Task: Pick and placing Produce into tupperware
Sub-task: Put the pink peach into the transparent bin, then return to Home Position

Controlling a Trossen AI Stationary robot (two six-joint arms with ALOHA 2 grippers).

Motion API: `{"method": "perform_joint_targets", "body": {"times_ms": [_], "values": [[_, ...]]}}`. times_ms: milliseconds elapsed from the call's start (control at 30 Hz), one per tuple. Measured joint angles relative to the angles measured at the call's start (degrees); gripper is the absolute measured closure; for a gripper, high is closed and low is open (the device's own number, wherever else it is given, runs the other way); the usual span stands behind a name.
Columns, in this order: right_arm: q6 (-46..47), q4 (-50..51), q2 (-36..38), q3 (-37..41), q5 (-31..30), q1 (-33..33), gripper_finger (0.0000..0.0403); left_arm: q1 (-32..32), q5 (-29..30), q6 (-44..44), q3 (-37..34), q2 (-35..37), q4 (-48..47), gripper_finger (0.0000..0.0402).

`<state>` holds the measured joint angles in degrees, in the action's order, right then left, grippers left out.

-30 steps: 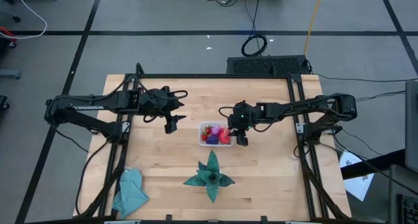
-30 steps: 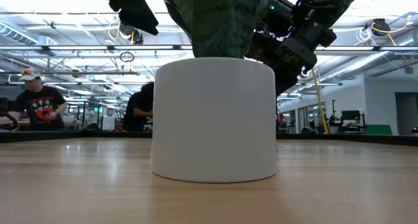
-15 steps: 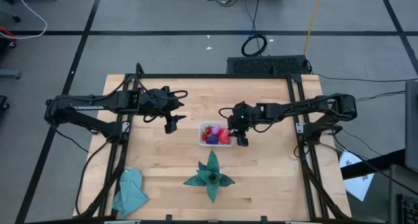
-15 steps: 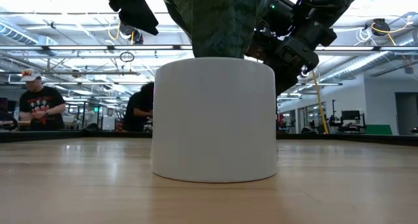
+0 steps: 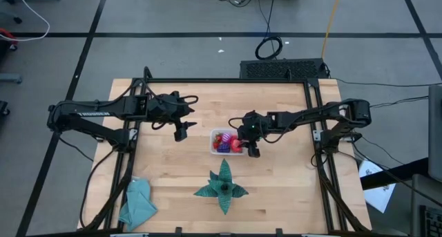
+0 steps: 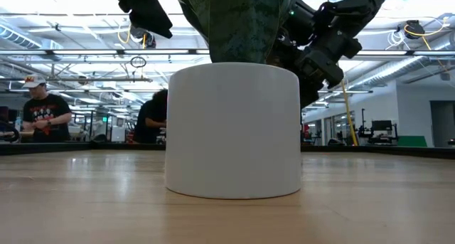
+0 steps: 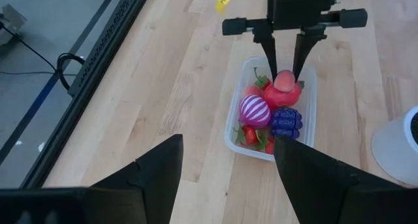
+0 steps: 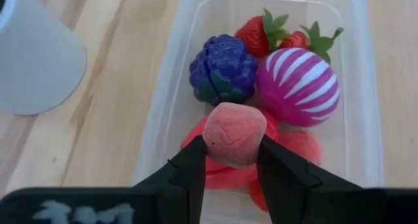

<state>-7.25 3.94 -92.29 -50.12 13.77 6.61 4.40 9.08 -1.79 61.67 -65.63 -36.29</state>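
Observation:
The clear tupperware point(image 5: 213, 143) sits mid-table and holds a purple grape-like fruit point(image 8: 223, 68), a striped magenta ball point(image 8: 298, 78), strawberries point(image 8: 261, 31) and red pieces. My right gripper point(image 5: 250, 146) hangs over the tub's right end, shut on a pink round fruit point(image 8: 234, 134). The left wrist view shows this too, with the right gripper point(image 7: 285, 59) over the tupperware point(image 7: 230, 129). My left gripper point(image 5: 181, 132) waits open, left of the tub and touching nothing. In the low view the white pot hides the tub. My right gripper pinches the pink round fruit point(image 8: 222, 140) between its two fingertips point(image 8: 191, 166), one on each side. The fingers point down, slanting in from the table's right. The fruit is over the red pieces in the tub; whether it touches them I cannot tell.
A white pot point(image 6: 233, 130) with a dark-green star-shaped plant point(image 5: 222, 186) stands just near-side of the tub. A teal cloth point(image 5: 137, 202) lies at the table's near-left corner. People stand in the room behind point(image 6: 41, 109). Bare wood lies around the tub.
My right gripper, still shut on the pink fruit, has come down a little, still over the tub's right end. The left arm has kept still.

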Motion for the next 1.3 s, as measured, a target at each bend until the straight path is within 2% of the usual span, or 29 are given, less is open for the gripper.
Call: {"method": "perform_joint_targets", "body": {"times_ms": [100,467,767,967,1300], "values": [[-0.1,0.3,0.0,-0.3,0.0,0.0,0.0283,0.0,0.0,0.0,0.0,0.0,0.0,0.0158],[-0.1,0.9,-0.2,-0.9,-0.3,0.0,0.0210,0.0,0.0,0.1,0.0,0.0,-0.1,0.0158],[-0.9,1.3,0.1,-1.2,-0.4,0.0,0.0202,0.0,0.0,0.1,0.0,0.0,-0.1,0.0158],[-3.3,5.6,1.0,-6.0,-0.6,-0.9,0.0202,0.0,0.0,0.1,0.0,0.0,-0.3,0.0158],[-6.2,22.6,3.2,-13.6,-15.7,-2.2,0.0202,0.0,0.0,0.0,0.0,0.0,-1.3,0.0158]]}}
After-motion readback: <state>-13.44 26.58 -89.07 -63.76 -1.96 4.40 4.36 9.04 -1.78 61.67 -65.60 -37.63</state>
